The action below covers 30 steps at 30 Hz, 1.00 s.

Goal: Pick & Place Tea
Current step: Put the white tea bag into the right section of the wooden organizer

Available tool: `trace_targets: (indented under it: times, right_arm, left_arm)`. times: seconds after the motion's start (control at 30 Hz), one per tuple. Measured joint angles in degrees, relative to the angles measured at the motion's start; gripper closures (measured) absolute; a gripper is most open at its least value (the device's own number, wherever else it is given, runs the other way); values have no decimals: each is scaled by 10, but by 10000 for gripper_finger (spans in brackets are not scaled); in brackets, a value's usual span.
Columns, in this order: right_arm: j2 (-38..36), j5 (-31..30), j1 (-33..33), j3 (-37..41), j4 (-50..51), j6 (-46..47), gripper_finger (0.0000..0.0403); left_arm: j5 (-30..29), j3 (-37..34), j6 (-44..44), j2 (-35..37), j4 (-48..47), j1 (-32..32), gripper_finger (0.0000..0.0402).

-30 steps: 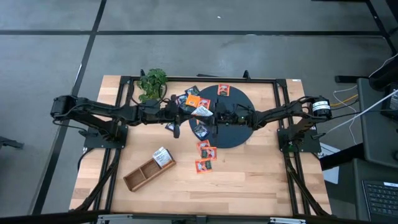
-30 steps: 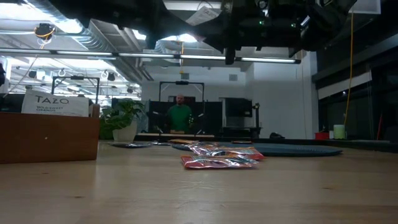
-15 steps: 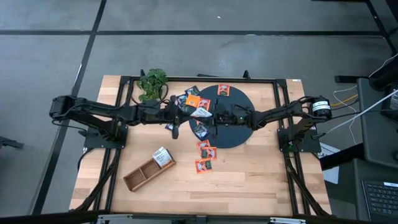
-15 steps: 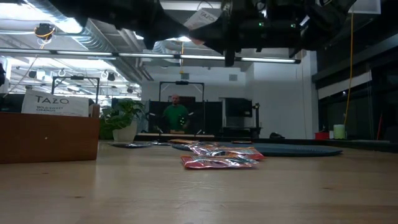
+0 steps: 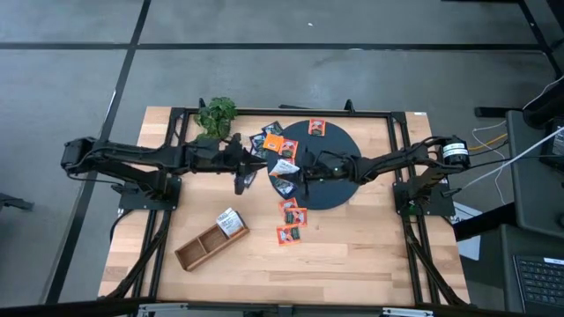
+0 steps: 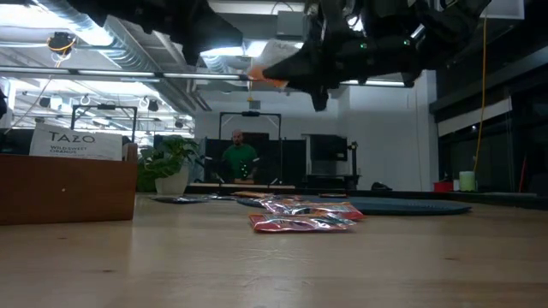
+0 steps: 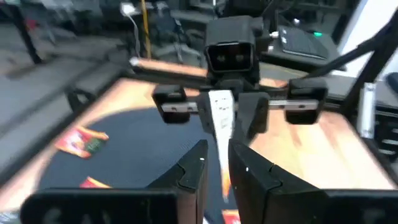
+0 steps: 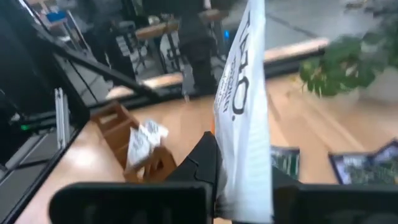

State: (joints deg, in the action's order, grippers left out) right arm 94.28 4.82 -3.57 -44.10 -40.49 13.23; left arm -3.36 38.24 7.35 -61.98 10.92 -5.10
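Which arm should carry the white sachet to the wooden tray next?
Left. The right tool is shut on the white sachet, held above the dark disc. The left tool has let go. The wooden tray lies nearer the left arm.

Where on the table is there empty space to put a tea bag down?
Bare wood lies along the near edge in front of the wooden tray, and on the right between the dark disc and the table's right edge. It is crowded around the disc's left side, where sachets lie scattered near the plant.
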Motion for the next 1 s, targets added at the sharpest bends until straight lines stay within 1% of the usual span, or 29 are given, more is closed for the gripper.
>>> trace_targets:
  times: [0.1,0.27,0.33,0.5,0.8,0.93,1.0]
  right_arm:
    - [0,13,0,-6,33,-1,387]
    - [0,13,10,-55,149,-29,387]
    - [0,13,14,-71,176,-41,387]
    - [0,13,16,-91,185,-59,387]
    - [0,13,14,-111,187,-74,387]
    - [0,13,14,-114,185,-75,387]
    - [0,13,14,-114,188,-75,387]
  left_arm:
    - [50,17,25,-8,-38,-19,341]
    - [64,53,26,-28,-86,-37,341]
    - [78,67,25,-32,-105,-42,341]
    - [121,76,25,-39,-112,-45,341]
    - [123,76,24,-39,-110,-45,340]
    - [124,76,24,-39,-89,-45,340]
    - [134,76,24,-39,-83,-45,340]
